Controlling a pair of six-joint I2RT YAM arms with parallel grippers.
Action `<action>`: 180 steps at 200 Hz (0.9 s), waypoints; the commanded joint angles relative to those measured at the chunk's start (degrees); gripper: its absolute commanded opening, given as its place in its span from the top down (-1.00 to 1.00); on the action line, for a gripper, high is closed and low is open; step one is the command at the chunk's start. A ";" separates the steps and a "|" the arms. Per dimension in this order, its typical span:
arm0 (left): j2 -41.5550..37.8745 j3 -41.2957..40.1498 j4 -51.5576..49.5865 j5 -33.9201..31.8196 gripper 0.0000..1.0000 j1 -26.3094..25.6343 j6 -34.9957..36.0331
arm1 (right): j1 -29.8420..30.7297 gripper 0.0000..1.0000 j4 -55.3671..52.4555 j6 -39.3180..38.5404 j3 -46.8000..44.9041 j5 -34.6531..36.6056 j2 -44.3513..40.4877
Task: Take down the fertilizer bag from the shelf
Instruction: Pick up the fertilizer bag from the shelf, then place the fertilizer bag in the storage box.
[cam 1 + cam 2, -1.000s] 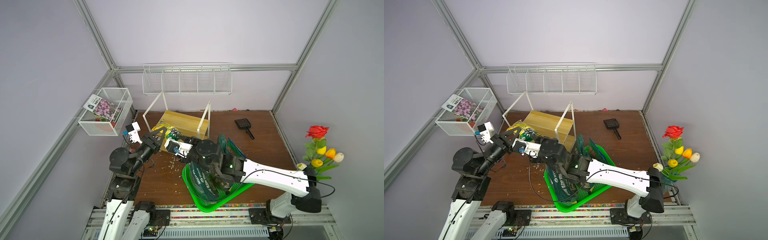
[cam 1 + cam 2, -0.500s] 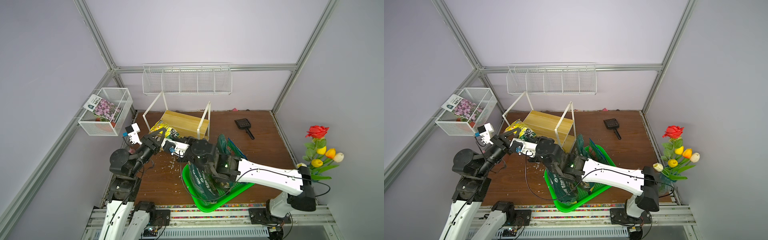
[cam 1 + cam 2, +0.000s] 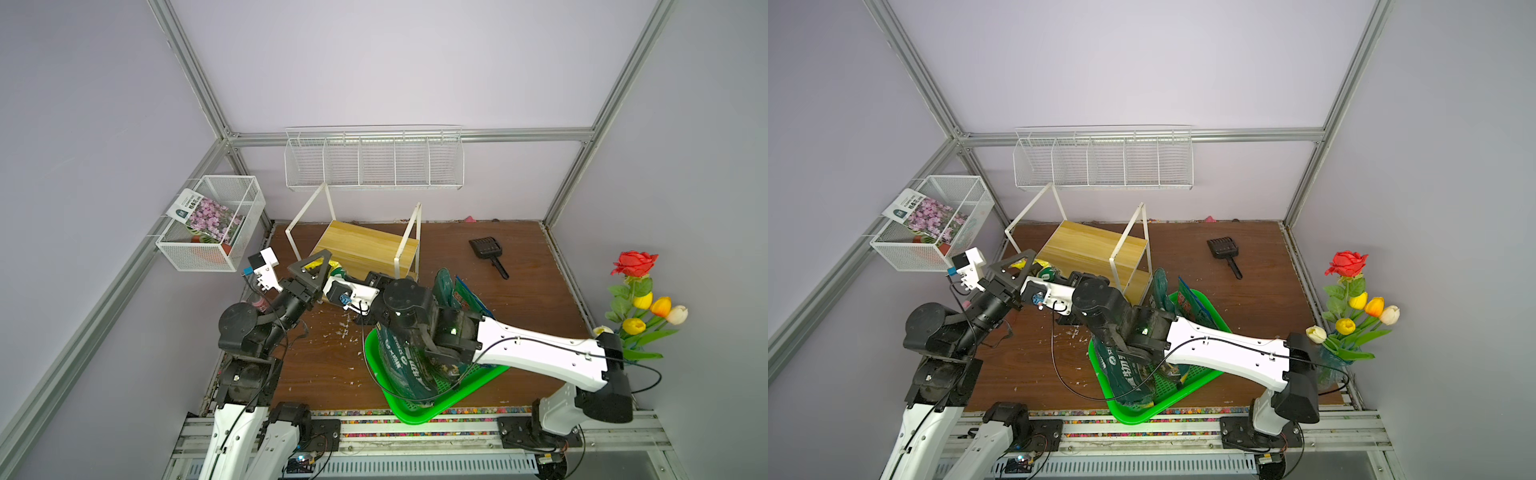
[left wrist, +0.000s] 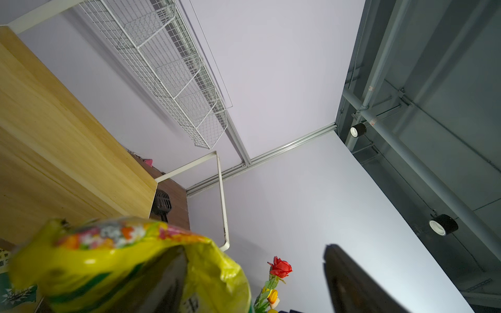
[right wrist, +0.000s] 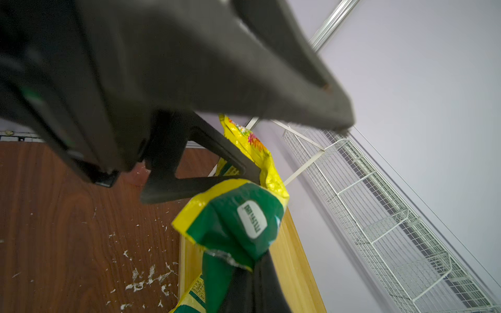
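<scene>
Since the previous frame, we see that the left gripper [image 4: 256, 252] has spread its fingers [image 4: 349, 281] wide, one against the fertilizer bag [image 4: 130, 252]; the right gripper [image 5: 253, 267] has pinched tight onto the bag's green corner.

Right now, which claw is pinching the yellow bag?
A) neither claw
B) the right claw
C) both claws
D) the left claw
B: the right claw is shut on a crumpled bit of the yellow bag, while the left claw has its fingers wide apart.
</scene>
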 commanded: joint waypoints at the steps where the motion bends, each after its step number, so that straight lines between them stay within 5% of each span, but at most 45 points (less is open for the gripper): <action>1: -0.69 0.19 -0.27 -2.11 -0.99 -0.13 1.26 | 0.10 1.00 3.71 1.45 1.06 -0.86 -4.97; 108: -0.39 -1.64 -3.04 -6.50 -0.99 -0.12 10.72 | 0.09 1.00 -2.17 3.96 -1.41 7.37 -22.29; 180: 2.85 -1.97 -4.93 -7.39 -0.99 -0.13 19.18 | 0.09 1.00 -25.43 26.17 -6.65 12.58 -33.53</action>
